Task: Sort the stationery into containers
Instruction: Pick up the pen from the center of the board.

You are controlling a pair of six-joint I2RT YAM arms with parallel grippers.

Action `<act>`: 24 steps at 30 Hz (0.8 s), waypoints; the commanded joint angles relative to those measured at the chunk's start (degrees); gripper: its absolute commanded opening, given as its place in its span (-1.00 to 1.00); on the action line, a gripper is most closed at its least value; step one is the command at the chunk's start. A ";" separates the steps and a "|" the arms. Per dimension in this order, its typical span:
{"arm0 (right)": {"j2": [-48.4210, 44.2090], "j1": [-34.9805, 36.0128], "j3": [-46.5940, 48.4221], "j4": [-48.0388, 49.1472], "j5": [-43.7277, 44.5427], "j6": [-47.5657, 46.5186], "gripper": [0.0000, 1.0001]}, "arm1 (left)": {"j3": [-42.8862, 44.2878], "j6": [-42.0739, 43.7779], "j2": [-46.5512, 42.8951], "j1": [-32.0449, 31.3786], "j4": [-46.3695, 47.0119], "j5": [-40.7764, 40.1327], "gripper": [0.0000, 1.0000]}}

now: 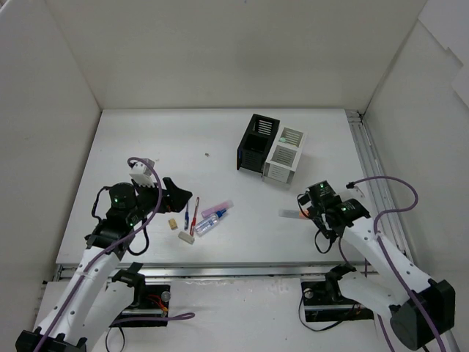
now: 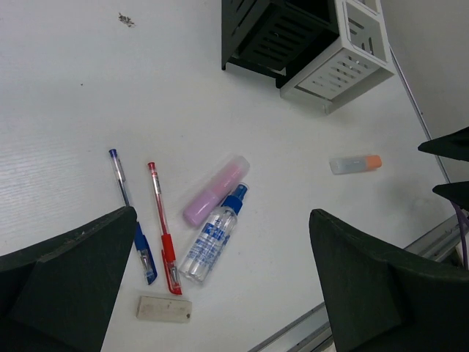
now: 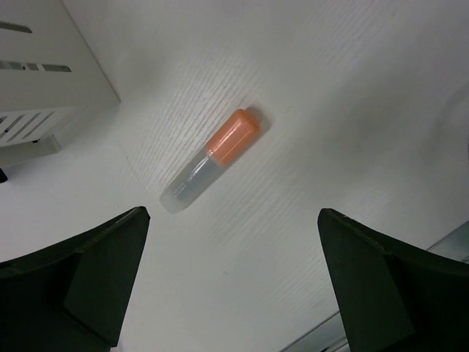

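The stationery lies in a loose cluster: a blue pen (image 2: 130, 220), a red pen (image 2: 162, 231), a pink marker (image 2: 215, 191), a clear blue-capped bottle (image 2: 214, 235) and a white eraser (image 2: 163, 309). A small beige eraser (image 1: 173, 224) sits left of the pens. My left gripper (image 2: 222, 214) hangs open above this cluster, holding nothing. An orange-capped tube (image 3: 212, 160) lies alone on the table. Just short of it, my right gripper (image 3: 233, 214) stands open and empty. The black container (image 1: 258, 141) and white container (image 1: 286, 155) stand side by side at the back.
White walls enclose the table (image 1: 146, 147) on three sides. A metal rail (image 1: 366, 161) runs along the right edge and another along the near edge. A small dark speck (image 2: 126, 20) lies on the table left of the boxes.
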 commanded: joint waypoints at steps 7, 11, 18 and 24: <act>16.92 -1.44 3.91 6.96 -2.02 9.63 0.96 | 2.65 -0.43 2.88 -0.11 -0.01 -3.80 0.99; 24.41 -4.60 6.54 8.19 -5.81 8.40 0.96 | 3.01 -0.34 3.15 -0.11 -0.88 -4.50 0.99; 32.23 -8.30 6.46 11.53 -11.42 7.44 0.94 | 3.09 0.10 3.59 -0.11 -1.41 -5.29 0.99; 33.30 -9.00 6.37 11.88 -12.23 6.64 0.37 | 3.27 0.10 4.47 0.42 -1.24 -5.64 0.99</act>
